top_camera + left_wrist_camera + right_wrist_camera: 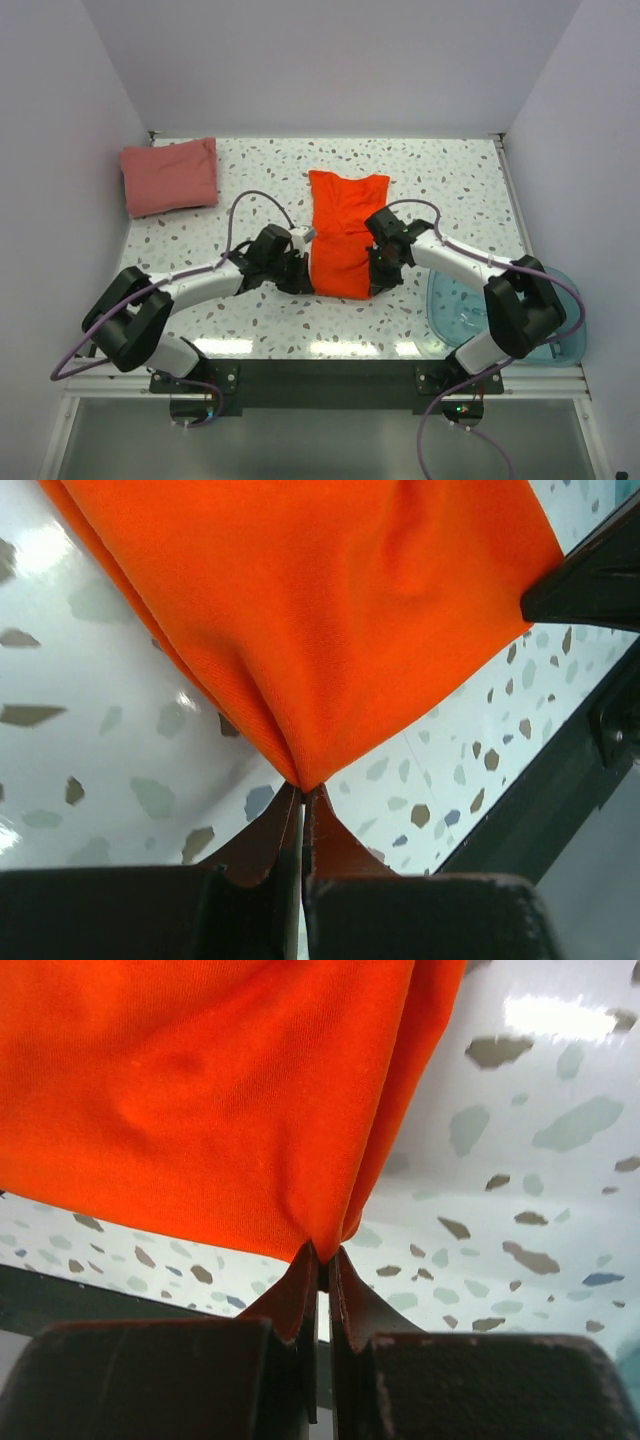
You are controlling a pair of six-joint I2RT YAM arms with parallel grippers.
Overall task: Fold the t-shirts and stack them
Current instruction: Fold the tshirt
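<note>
from the top camera i see the orange-red t-shirt [345, 232] lying at the centre of the frame on the speckled table [455, 190], folded to a long narrow strip that runs from the middle of the frame down toward the arms. its upper end is flat on the surface. both arms reach in to its lower end, one from each side.

the left gripper [303, 268] sits at the lower left corner of the strip. on my left wrist camera its fingers [270, 840] are pressed together at the bottom centre of the frame, with a corner of the orange-red t-shirt [330, 600] pinched between the tips; the cloth fans out from there across the upper part of the frame.

the right gripper [377, 265] sits at the lower right corner of the strip. on my right wrist camera it is clamped the same way, fingers [295, 1295] closed on a bunched corner of the orange-red t-shirt [200, 1090], which fills the upper left of the frame.

the pink-red t-shirt [170, 176] lies folded in the upper left of the top view, well apart from both grippers. a blue tub [442, 312] sits at the lower right edge of the table, partly behind the right arm.
</note>
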